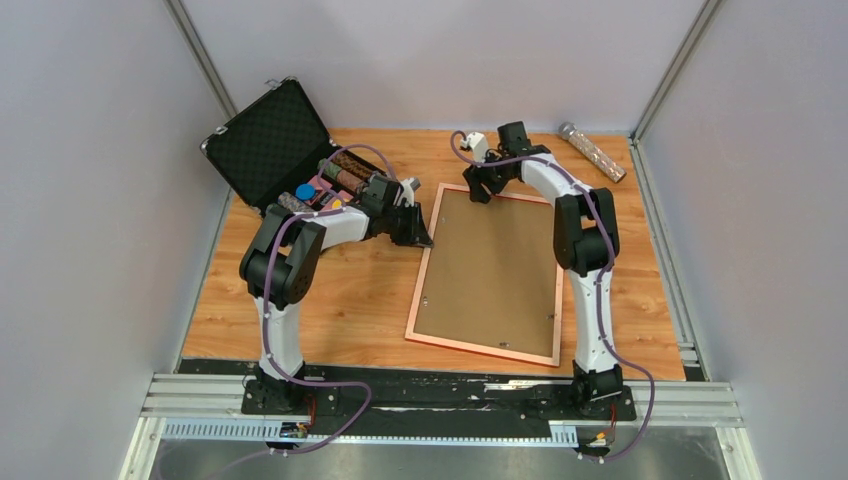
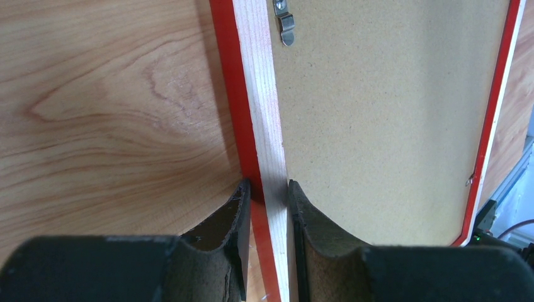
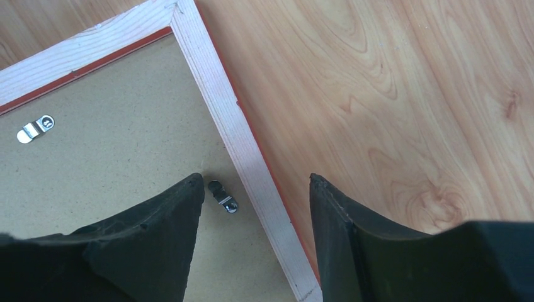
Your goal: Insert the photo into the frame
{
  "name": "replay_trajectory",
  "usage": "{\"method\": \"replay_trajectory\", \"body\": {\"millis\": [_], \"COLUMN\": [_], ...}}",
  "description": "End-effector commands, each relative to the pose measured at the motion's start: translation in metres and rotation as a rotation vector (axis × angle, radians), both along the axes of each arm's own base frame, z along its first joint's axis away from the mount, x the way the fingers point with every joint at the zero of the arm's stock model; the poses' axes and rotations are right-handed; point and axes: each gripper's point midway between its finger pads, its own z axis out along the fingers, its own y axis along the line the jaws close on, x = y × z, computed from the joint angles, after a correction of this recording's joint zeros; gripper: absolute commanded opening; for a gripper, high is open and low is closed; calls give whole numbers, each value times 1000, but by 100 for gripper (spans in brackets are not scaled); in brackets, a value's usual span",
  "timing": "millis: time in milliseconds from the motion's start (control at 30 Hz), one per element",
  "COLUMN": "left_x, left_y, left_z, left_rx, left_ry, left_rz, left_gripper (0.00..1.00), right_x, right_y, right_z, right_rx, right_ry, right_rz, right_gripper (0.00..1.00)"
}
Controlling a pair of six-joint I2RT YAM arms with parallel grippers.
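left wrist: left gripper narrow, jaws pinched on the pale wood rail of the frame, one finger on the red outer edge, the other on the backing board side; finger bases cut off at bottom. right wrist: right gripper wide, straddling the rail near a corner, no contact seen; small metal clip beside the inner finger. top external: frame lies back-up on the table between both arms; its face and whatever sits under the board are hidden.
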Motion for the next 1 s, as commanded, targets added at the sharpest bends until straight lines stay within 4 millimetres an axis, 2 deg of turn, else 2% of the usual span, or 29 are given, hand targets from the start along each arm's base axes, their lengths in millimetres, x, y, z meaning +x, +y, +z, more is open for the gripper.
{"method": "replay_trajectory", "body": {"millis": [0,500,967], "left_x": [-57,-55,-54], "left_y": [18,17,16], "left_z": [-54,-55,-53], "left_rx": [128,126,123], "left_ry": [224,222,220], "left_rz": [-33,-31,-32], "left_gripper": [0,0,0], "right_x": [3,10,12], "right_y": [-2,-16,-25], "right_z": [16,15,22], "right_rx": [32,21,33], "right_ry": [-36,-46,-45], "right_rz": [18,0,-35], "right_gripper": [60,41,37]}}
